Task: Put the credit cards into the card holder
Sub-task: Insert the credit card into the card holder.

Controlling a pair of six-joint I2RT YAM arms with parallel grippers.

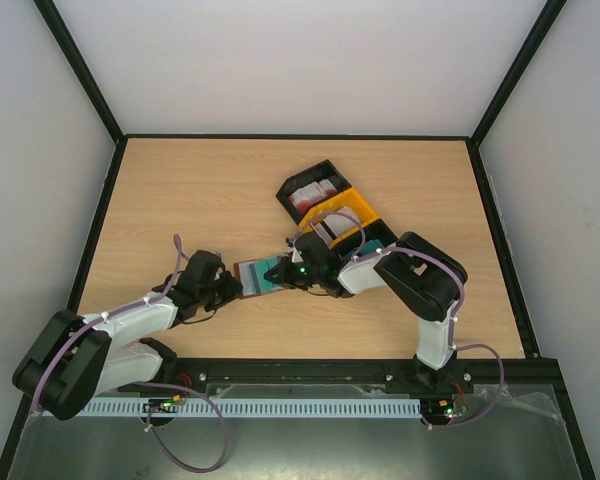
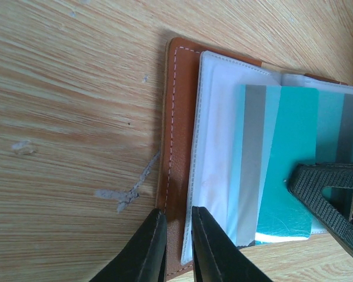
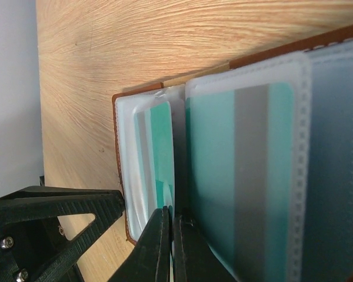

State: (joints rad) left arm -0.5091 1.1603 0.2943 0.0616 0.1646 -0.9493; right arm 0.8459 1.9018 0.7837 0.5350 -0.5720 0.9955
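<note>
The card holder [image 1: 250,277] lies open on the table, brown leather [image 2: 177,117] with clear plastic sleeves. My left gripper [image 1: 230,288] is shut on the holder's left leather edge [image 2: 179,229]. My right gripper [image 1: 286,271] is shut on a thin teal card [image 3: 163,147] at the mouth of a sleeve, its fingertips [image 3: 172,226] nearly touching. The same teal card with a grey stripe [image 2: 288,164] shows in the left wrist view, with a right finger [image 2: 329,174] on it. Another teal card [image 3: 241,176] sits inside the adjacent sleeve.
A black-and-yellow three-compartment bin tray [image 1: 357,203] stands behind the right arm, holding red-and-white cards [image 1: 315,193] and white/grey cards [image 1: 332,227]. A left finger [image 3: 59,205] shows at the lower left of the right wrist view.
</note>
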